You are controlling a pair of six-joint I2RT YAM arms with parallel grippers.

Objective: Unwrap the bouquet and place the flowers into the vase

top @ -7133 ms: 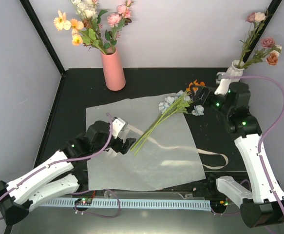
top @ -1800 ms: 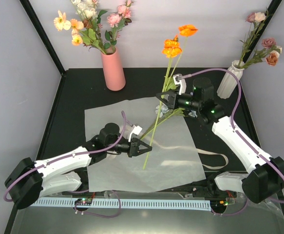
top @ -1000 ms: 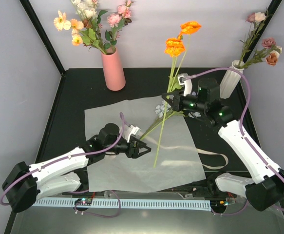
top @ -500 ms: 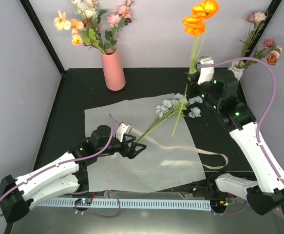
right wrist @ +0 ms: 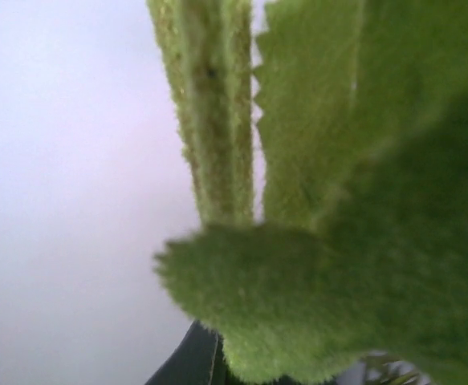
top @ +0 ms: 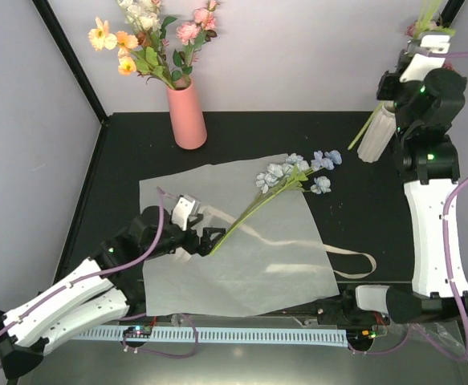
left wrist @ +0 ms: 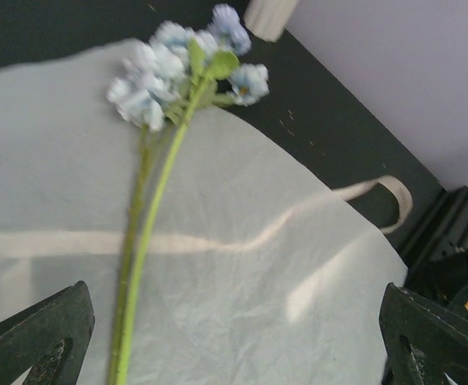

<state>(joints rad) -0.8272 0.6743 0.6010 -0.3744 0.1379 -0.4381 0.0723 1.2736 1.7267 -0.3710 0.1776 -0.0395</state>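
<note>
1. The right gripper point(top: 421, 36), clamped on a long green flower stem point(top: 360, 136), has risen over the slim white ribbed ceramic vase point(top: 376, 138), so insertion looks next.
2. The left gripper point(top: 204, 241) is still spread wide, and the light blue fabric flowers point(top: 298, 168) lie left of that vase.

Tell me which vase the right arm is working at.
The white ribbed vase at the far right, where the right gripper holds a green stem close to it; the salmon-pink vase stands back left, near neither arm.

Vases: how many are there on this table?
2. A salmon-pink vase stands at the back left of the black table. A white ribbed vase stands at the back right, its top partly hidden behind the right arm. No others show.
</note>
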